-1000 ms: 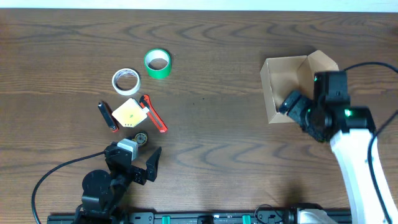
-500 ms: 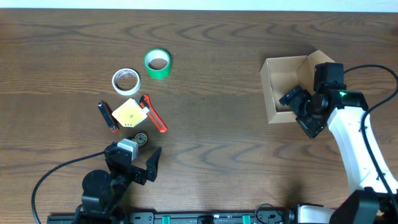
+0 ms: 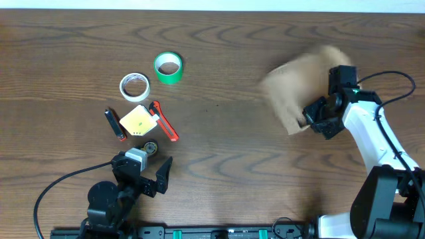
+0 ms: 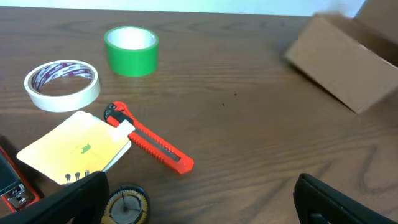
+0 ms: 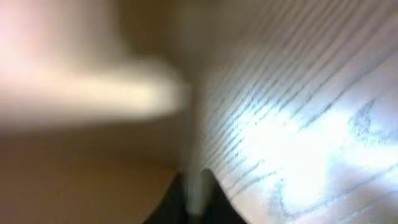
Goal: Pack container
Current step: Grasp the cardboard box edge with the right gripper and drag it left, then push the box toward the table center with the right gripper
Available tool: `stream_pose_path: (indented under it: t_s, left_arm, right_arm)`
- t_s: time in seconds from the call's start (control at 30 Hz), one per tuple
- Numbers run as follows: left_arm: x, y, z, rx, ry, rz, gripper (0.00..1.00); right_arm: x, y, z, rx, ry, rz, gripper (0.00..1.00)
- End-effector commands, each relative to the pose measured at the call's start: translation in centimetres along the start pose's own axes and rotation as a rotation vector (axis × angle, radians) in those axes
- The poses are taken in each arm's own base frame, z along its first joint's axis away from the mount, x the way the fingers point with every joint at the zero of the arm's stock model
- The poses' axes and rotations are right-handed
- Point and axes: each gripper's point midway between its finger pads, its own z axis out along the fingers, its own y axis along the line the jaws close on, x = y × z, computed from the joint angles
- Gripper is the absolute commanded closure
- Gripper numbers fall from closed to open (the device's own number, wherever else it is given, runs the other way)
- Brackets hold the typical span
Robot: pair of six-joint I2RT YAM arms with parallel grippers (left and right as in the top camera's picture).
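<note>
Right gripper (image 3: 313, 119) is pinching the blurred box's (image 3: 295, 89) wall, table (image 3: 226, 133) stretching wide left of it, left gripper (image 3: 150, 171) gaping empty.

Right arm (image 3: 372, 136): white links, black joints, a thin black cable (image 3: 392, 74) looping beside it. Left arm (image 3: 106, 196): black, grey wrist block (image 3: 136, 156), trailing black cable (image 3: 73, 173); left pincer (image 4: 199, 208) black too.

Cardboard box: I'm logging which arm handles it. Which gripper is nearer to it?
Right. The right gripper is at the cardboard box's near edge, seemingly pinching its wall; the left gripper sits open far across the table.
</note>
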Motion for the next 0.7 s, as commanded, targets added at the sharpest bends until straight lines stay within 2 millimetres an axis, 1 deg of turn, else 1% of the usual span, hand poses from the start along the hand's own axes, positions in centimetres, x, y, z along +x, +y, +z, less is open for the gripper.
stream_pose_path:
  t_s: [0.0,0.03,0.1,0.17,0.23,0.33,0.4,0.47,0.53,0.67]
  left_arm:
    - [0.8,0.2,0.2,-0.003,0.014,0.012,0.05]
    - [0.8,0.2,0.2,-0.003,0.014,0.012,0.05]
    - [0.8,0.2,0.2,-0.003,0.014,0.012,0.05]
    - [0.8,0.2,0.2,-0.003,0.014,0.012,0.05]
    - [0.8,0.2,0.2,-0.003,0.014,0.012,0.05]
    - [0.8,0.2,0.2,-0.003,0.014,0.012,0.05]
    - [0.8,0.2,0.2,-0.003,0.014,0.012,0.05]
    - [0.8,0.2,0.2,-0.003,0.014,0.012,0.05]
    - [0.8,0.2,0.2,-0.003,0.014,0.012,0.05]
    - [0.8,0.2,0.2,-0.003,0.014,0.012,0.05]
  right_arm:
    - [-0.5,1.7,-1.1,-0.037,-0.033,-0.132,0.99]
    - [-0.3,2.4,-1.4,-0.053,-0.033,-0.192,0.99]
    - [0.6,4.7,-2.3,-0.106,-0.035,-0.368,0.99]
    - [1.9,6.6,-3.1,-0.144,-0.041,-0.524,0.99]
    - [3.6,8.5,-3.8,-0.179,-0.051,-0.711,0.99]
    - [6.6,10.6,-4.6,-0.235,-0.052,-0.988,0.99]
    - [8.6,11.4,-4.8,-0.261,-0.047,-1.163,0.99]
    - [9.9,11.4,-4.7,-0.260,-0.042,-1.274,0.99]
    - [10.3,11.3,-4.7,-0.255,-0.036,-1.305,0.99]
    - [9.9,11.3,-4.4,-0.241,-0.043,-1.299,0.99]
